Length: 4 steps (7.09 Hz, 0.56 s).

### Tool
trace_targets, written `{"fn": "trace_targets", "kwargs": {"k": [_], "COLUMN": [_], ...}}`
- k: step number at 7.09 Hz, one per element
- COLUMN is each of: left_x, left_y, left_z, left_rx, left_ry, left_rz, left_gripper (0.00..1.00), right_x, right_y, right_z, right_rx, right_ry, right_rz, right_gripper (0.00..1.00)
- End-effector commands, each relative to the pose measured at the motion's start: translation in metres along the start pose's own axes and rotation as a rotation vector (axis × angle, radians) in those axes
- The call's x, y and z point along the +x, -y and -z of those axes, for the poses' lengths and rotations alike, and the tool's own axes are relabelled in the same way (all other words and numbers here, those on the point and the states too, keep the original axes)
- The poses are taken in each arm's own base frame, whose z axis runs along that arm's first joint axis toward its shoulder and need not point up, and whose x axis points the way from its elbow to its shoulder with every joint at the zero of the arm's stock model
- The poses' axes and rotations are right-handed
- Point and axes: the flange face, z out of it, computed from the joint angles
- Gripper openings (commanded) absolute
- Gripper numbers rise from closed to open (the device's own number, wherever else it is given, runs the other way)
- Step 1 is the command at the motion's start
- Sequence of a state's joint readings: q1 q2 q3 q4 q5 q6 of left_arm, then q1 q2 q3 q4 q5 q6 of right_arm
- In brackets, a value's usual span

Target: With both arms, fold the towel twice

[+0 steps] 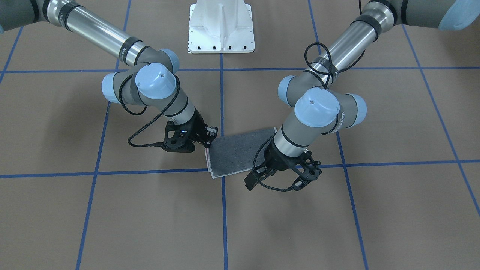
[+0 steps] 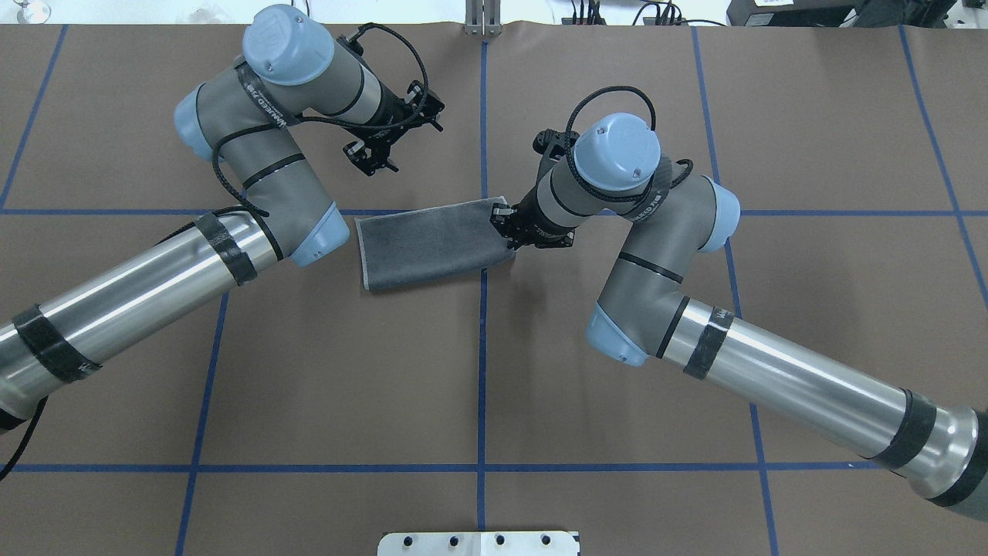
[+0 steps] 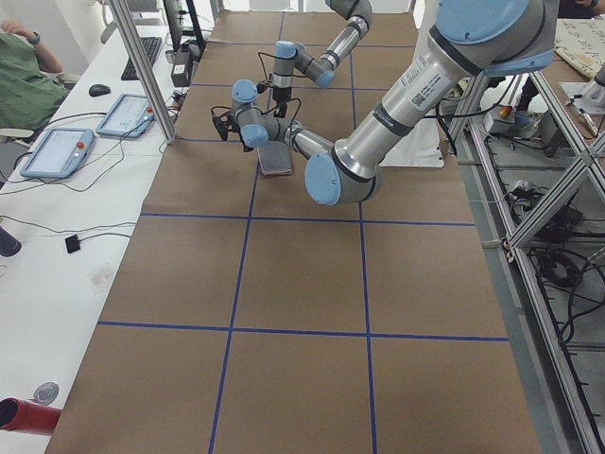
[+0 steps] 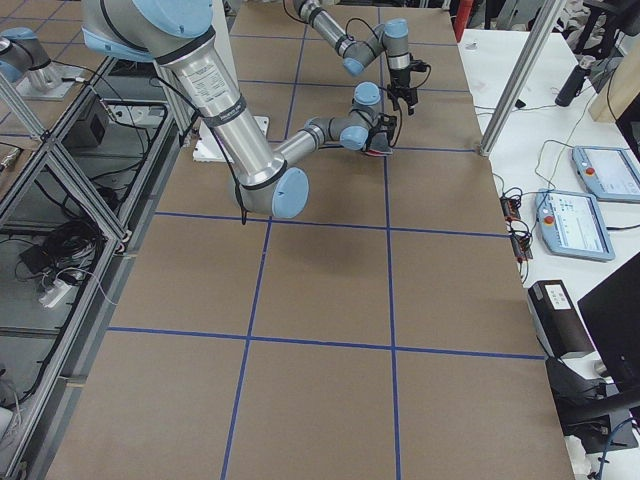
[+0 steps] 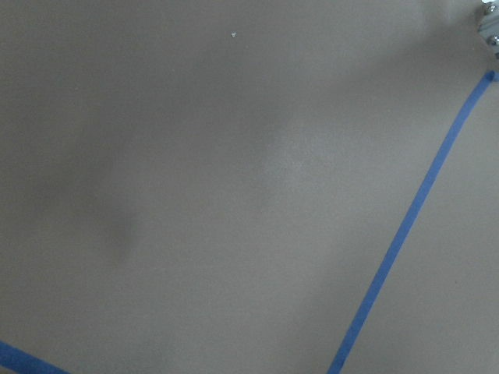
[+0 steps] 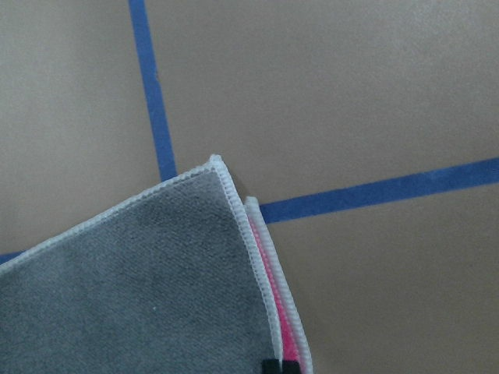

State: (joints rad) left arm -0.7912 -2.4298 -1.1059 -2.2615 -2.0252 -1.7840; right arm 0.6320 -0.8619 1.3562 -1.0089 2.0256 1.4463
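The towel [image 1: 236, 153] lies folded in a rectangle on the brown table, dark grey face up, near the crossing of two blue lines; it also shows in the overhead view [image 2: 428, 243]. In the right wrist view the towel [image 6: 140, 288] shows two stacked edges with pink between them. My right gripper [image 2: 505, 228] is down at the towel's right short edge, shut on that edge [image 1: 208, 145]; its fingertips [image 6: 270, 365] show at the bottom of the wrist view. My left gripper [image 2: 394, 135] hovers open and empty past the towel's far side [image 1: 287, 180], apart from it.
The white pedestal base [image 1: 221, 30] stands at the robot's side of the table. Blue tape lines [image 5: 405, 226] mark a grid on the brown surface. A side desk with tablets [image 3: 57, 151] and a metal post [image 4: 515, 90] border the far edge.
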Motion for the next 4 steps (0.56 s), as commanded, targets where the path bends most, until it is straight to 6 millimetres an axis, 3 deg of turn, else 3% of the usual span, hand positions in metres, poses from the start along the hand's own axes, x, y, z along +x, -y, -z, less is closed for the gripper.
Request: {"fn": "trace_targets", "kwargs": {"k": [1, 2, 4], "left_x": [0.002, 0.0, -0.012], "left_y": [0.003, 0.005, 0.01], "left_z": [0.004, 0.004, 0.0], "left_rx": [0.003, 0.005, 0.006], "left_ry": [-0.006, -0.005, 0.007], "left_rz": [-0.001, 0.001, 0.007], "left_gripper": [1.0, 1.0, 1.0], "right_x": [0.003, -0.008, -0.051], "right_y": [-0.028, -0.058, -0.14], "right_z": [0.056, 0.051, 0.018], "right_rx": [-0.079, -0.108, -0.17], "right_ry": [0.099, 0.118, 0.143], "right_rz": [0.043, 0.071, 0.132], "right_gripper": [0.0, 0.0, 0.0]}}
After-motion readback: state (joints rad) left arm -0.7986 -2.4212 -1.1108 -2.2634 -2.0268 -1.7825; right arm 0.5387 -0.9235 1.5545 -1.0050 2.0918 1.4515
